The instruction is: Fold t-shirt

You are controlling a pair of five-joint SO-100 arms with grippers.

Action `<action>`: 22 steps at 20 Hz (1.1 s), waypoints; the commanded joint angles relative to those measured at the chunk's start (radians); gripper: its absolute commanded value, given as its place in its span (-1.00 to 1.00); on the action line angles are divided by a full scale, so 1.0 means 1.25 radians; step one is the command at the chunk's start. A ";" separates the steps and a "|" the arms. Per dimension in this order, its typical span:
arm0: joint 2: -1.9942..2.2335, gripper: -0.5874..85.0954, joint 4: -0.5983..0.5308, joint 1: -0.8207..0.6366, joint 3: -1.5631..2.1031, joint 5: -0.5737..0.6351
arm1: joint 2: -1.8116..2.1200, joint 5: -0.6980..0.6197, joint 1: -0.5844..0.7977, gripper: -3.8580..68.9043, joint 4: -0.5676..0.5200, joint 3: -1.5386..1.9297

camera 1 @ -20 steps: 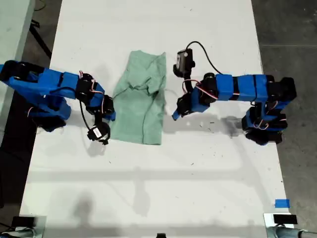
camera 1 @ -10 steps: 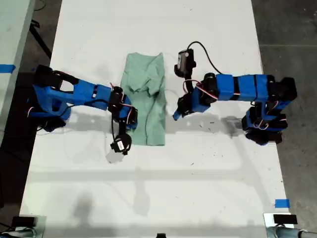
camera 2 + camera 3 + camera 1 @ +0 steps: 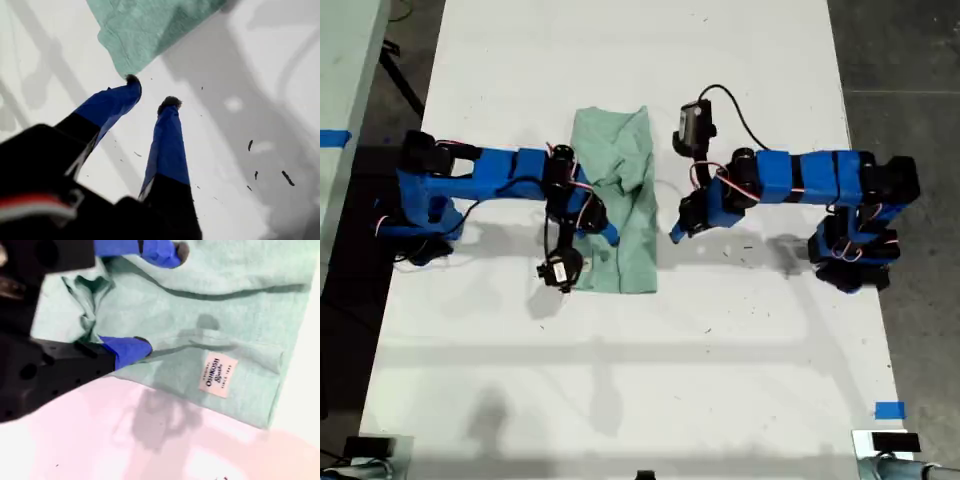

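Fingers [image 3: 127, 347] of my second gripper [image 3: 155, 300] were spread over the folded t-shirt [image 3: 620, 200] at the white table's [image 3: 620, 400] middle, while my first gripper [image 3: 150, 97] hovered released beside its corner.

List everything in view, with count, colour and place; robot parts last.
t-shirt: one, pale mint green, partly folded into a narrow strip, mid-table between the two arms.
label: one, white with dark print, on the t-shirt.
table: one, white, under everything.
tape: two pieces, blue, one near the exterior view's lower right corner, one at its left edge.
my first gripper: blue jaws open, just off the t-shirt's edge, on the exterior view's right.
my second gripper: blue jaws open over the t-shirt, reaching in from the exterior view's left.
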 commanded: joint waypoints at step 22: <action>0.460 -0.33 -0.114 0.178 0.468 -0.112 | -0.205 0.092 -0.158 -0.17 -0.048 -0.234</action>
